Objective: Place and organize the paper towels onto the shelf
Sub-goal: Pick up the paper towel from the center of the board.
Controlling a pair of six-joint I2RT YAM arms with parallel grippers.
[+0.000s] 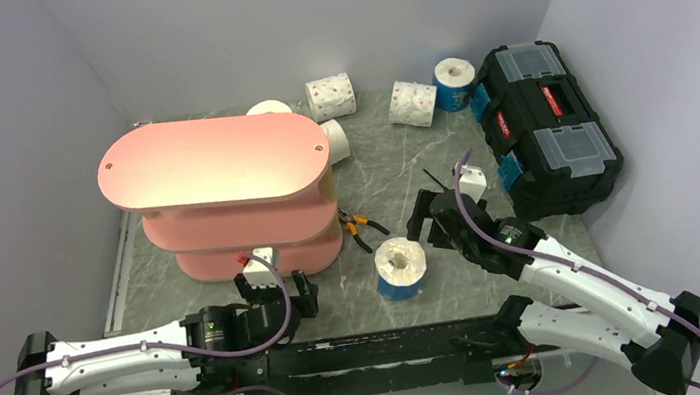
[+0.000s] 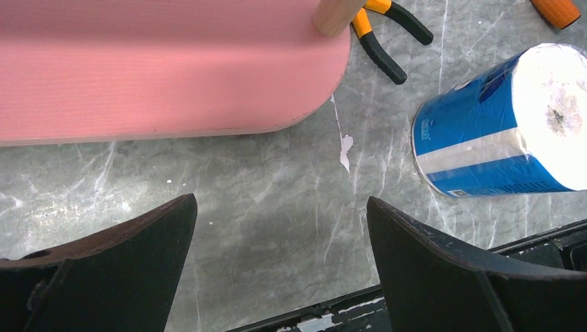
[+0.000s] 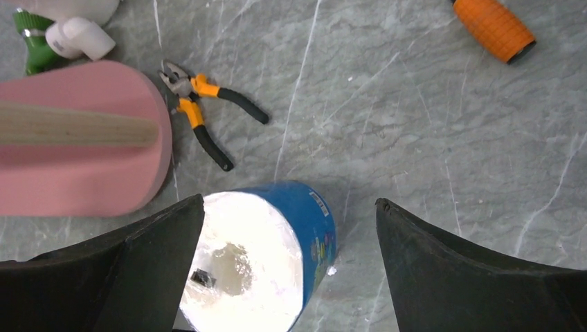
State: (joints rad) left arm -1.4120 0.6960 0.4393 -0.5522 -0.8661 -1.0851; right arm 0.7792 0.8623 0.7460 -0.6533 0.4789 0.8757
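Right now the right hand (image 3: 290,199) is hanging wide open over a blue paper towel roll (image 1: 402,267). The roll is standing upright on the desk (image 1: 401,156) with its white end facing up. It is sitting under the gap between the fingers, and the hand is not gripping it. The left hand (image 2: 282,199) is spreading wide too, holding nothing, low beside the bottom board of the pink shelf (image 1: 210,159). Some orange pliers (image 1: 362,228) are lying between shelf and roll. Two speckled rolls (image 1: 331,96) and another blue roll (image 1: 454,84) are sitting at the far side, and two white rolls (image 1: 334,141) are sitting by the shelf. A black toolbox (image 1: 547,128) is sitting on the right.
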